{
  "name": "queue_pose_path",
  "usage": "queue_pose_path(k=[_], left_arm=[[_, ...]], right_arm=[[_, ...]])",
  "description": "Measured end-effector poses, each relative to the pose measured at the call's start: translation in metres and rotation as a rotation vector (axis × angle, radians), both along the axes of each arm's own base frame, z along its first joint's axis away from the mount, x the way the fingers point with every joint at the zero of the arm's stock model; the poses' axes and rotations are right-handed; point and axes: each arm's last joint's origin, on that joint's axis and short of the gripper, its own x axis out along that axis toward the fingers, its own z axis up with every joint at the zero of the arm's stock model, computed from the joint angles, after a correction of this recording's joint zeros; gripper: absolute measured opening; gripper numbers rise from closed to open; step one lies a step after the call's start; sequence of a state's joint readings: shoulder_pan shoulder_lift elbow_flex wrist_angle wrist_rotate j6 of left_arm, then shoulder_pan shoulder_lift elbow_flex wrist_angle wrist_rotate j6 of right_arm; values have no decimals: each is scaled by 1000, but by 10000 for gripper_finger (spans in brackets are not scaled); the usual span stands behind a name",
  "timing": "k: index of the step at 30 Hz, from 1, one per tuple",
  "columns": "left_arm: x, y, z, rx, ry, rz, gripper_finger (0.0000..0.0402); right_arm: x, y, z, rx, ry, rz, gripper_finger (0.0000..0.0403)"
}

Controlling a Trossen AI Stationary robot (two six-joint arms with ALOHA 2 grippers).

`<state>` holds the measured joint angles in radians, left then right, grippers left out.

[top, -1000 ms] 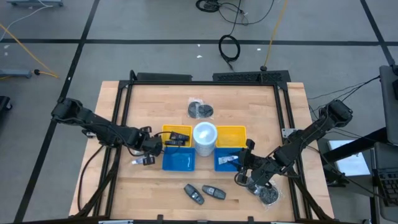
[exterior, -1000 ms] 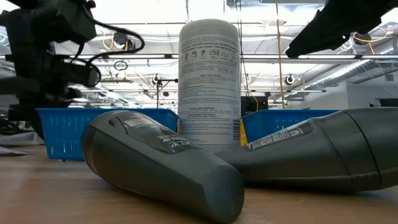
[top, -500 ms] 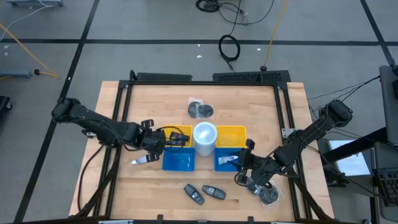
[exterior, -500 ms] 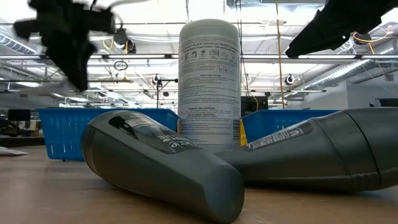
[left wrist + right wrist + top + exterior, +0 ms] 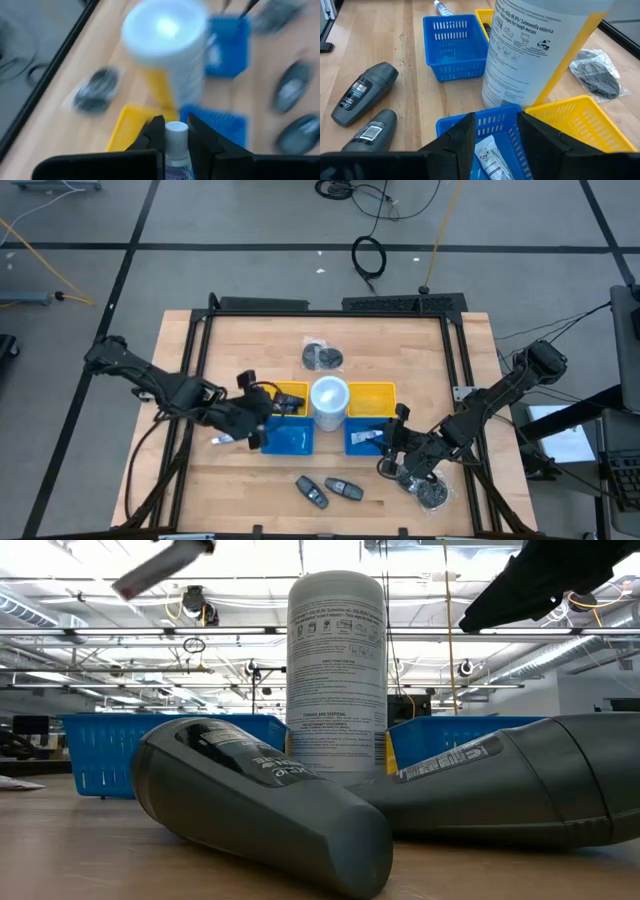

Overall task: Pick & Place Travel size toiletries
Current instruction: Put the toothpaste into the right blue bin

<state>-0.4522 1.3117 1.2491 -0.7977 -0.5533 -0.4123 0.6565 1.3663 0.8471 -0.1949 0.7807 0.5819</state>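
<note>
At the left end of the left blue basket (image 5: 287, 440), we see the left gripper (image 5: 252, 432) lifted above the table with its fingers closed on a small white-capped tube (image 5: 176, 145), cap pointing forward between the fingertips. In the high view another tube lies to the left of the gripper, on the bare wood of the table (image 5: 200, 490). Just right of that basket stands the tall white canister (image 5: 328, 400), with a yellow bin (image 5: 290, 390) on its left and another yellow bin (image 5: 375, 395) on its right. The right gripper (image 5: 398, 440) hangs at the right blue basket (image 5: 362, 437), its fingers partly apart and holding nothing; another white tube (image 5: 487, 152) lies inside that basket below it. Near the front edge, two dark grey deodorant sticks (image 5: 328, 490) lie side by side. A clear bag of dark bits (image 5: 322, 357) sits far from us, behind the canister, and a second bag (image 5: 432, 494) lies near the right arm.
</note>
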Motion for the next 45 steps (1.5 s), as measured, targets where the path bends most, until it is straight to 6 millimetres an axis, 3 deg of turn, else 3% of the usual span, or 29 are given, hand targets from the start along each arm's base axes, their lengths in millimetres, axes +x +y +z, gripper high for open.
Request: queue_pose_path(k=[7, 13, 19, 26, 31, 39, 45], left_arm=[[13, -19, 23, -13, -284, -70, 36], [27, -27, 42, 60, -510, -36, 36], [58, -43, 35, 151, -632, -89, 36], [84, -64, 23, 163, -771, -364, 36], [88, -68, 19, 135, -803, -617, 36], [91, -63, 23, 98, -852, -723, 36], [101, -61, 14, 97, -871, -794, 36]], right_arm=[[4, 3, 6, 12, -63, 23, 139], [16, 8, 27, 5, -254, 55, 139], [25, 7, 48, -54, -411, 83, 139], [27, 4, 54, -136, -438, 106, 139], [28, 7, 55, -152, -444, 199, 139], [33, 5, 62, -99, -518, 362, 139], [39, -1, 66, -19, -570, 511, 139]])
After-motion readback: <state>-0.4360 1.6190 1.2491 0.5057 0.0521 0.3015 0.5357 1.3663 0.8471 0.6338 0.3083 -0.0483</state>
